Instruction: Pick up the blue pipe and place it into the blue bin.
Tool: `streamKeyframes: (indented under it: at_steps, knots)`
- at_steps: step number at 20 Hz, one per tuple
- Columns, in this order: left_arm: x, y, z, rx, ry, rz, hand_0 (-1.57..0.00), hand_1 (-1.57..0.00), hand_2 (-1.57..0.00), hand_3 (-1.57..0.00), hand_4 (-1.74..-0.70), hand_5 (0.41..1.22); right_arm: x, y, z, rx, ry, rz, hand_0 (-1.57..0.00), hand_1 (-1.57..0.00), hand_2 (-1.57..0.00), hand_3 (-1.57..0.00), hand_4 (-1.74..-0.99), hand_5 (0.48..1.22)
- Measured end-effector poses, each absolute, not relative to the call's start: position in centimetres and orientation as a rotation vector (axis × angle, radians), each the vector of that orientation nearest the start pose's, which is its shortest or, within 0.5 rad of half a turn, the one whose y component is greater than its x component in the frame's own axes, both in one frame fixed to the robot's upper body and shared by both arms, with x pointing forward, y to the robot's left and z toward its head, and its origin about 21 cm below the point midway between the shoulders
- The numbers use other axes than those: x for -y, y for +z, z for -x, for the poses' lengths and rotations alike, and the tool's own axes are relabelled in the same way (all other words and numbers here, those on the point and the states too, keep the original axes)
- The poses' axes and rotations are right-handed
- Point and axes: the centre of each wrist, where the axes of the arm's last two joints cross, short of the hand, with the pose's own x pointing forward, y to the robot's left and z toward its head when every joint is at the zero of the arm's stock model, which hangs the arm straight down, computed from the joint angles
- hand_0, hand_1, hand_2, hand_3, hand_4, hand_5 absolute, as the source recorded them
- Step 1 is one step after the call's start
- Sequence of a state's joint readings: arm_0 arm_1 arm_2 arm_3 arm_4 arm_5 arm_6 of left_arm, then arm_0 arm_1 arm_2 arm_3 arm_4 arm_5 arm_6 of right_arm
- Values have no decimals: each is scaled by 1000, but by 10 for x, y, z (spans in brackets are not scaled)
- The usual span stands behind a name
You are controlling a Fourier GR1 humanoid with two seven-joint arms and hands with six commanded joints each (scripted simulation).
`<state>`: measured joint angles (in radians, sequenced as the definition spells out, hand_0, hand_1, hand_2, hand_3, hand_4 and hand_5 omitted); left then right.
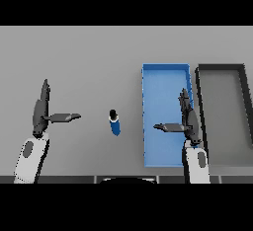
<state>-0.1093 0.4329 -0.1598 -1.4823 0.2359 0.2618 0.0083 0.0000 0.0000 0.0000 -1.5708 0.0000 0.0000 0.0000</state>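
A short blue pipe (114,123) with a dark top end stands on the grey table, left of the blue bin (158,82). My right hand (188,119) hovers over the bin's right half, fingers straight and thumb pointing left, holding nothing. It is well apart from the pipe, to its right. My left hand (41,110) is at the left of the table, open, thumb pointing right toward the pipe, with a clear gap between them.
A dark grey bin (244,101) lies right beside the blue bin, on its right. Both bins hold nothing that I can see.
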Motion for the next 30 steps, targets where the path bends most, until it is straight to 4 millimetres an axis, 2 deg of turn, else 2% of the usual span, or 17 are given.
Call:
streamKeyframes:
  at_steps: [6, 7, 9, 15, 18, 22, 25, 28, 30]
  knots:
    - [-279, 27, -278, 1552, -83, -245, 1, 1, 1, 1, -966, 593, 244, 2, -257, 1563, 4, 15, 1, 1, 1, 1, -1205, 629]
    - [-293, 22, -268, 1572, -235, -218, 1, 1, 1, 1, -963, 592, 257, 4, -247, 1659, 141, 97, 1, 1, 1, 1, -1201, 628]
    - [-314, 22, -262, 1564, -382, -182, 1, 1, 1, 1, -959, 590, 261, 6, -232, 1703, 279, 148, 1, 1, 1, 1, -1197, 626]
    - [-316, 22, -263, 1571, -492, -75, 1, 1, 1, 1, -976, 584, 261, 13, -228, 1675, 333, 172, 1, 1, 1, 1, -1192, 621]
    - [-314, 31, -248, 1553, -600, 13, 1, 1, 1, 1, -1026, 549, 264, 13, -228, 1686, 348, 169, 1, 1, 1, 1, -1179, 616]
    - [-283, 25, -238, 1458, -715, 145, 1, 1, 1, 1, -1113, 497, 262, 14, -230, 1683, 344, 162, 1, 1, 1, 1, -1164, 617]
    - [-261, 19, -227, 1435, -780, 196, 1, 1, 1, 1, -1137, 464, 262, 14, -227, 1686, 346, 166, 1, 1, 1, 1, -1189, 619]
    - [-240, 12, -229, 1408, -812, 228, 1, 1, 1, 1, -1144, 452, 264, 17, -229, 1671, 337, 165, 1, 1, 1, 1, -1205, 618]
    - [-226, 8, -230, 1404, -809, 261, 1, 1, 1, 1, -1147, 452, 261, 13, -225, 1685, 333, 148, 1, 1, 1, 1, -1218, 627]
